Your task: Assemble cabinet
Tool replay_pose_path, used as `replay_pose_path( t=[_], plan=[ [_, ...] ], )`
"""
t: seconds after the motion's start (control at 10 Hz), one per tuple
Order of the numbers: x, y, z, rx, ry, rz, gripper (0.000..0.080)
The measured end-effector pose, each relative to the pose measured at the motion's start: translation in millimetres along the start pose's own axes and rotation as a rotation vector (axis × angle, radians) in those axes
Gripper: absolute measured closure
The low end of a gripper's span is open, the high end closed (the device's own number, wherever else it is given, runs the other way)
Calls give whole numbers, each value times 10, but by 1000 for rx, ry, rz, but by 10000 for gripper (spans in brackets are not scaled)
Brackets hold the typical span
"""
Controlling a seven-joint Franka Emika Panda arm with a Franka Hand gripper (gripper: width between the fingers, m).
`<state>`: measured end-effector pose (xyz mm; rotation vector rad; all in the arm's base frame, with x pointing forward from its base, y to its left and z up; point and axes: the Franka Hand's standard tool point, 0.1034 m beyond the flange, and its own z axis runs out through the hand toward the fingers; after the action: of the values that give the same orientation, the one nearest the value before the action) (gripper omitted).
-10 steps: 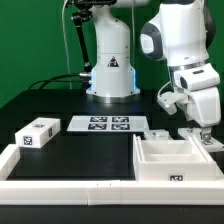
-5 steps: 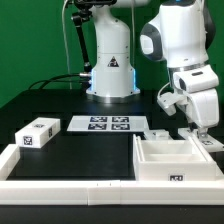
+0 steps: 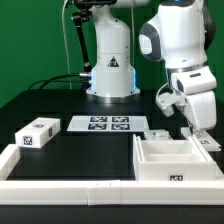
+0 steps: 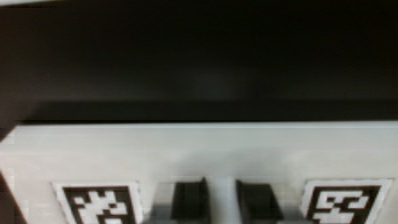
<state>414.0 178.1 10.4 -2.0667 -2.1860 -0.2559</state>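
Exterior view: white arm point(image 3: 178, 45) is hanging at the exterior view's right, fingers point(image 3: 196, 128) pointing down just behind the open-topped cabinet body point(image 3: 172, 162), which is sitting on the black bench point(image 3: 90, 150). A small block point(image 3: 37, 133) w/ a tag is lying well apart at the exterior view's left. Wrist view is coming out blurred, but fingers are nearly together, w/ a narrow gap.

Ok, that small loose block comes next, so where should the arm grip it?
Probably from above, across the two long side faces of the small white block: it lies flat, both sides free, and that is its narrower span.
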Motion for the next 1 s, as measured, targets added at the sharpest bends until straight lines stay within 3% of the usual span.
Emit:
replay_pose_path(
  t=[0.2,0.3,0.5,0.7,0.9,1.0],
  plan=[
    [-5,3,-3,-1,0,2,731],
    [-51,1,-55,-17,-2,21,731],
    [-254,-64,-280,-49,-30,68,731],
    [-490,13,-510,-74,-59,104,731],
    [-685,66,-615,-74,-77,132,731],
    [-657,47,-589,-71,-74,138,731]
  ],
)
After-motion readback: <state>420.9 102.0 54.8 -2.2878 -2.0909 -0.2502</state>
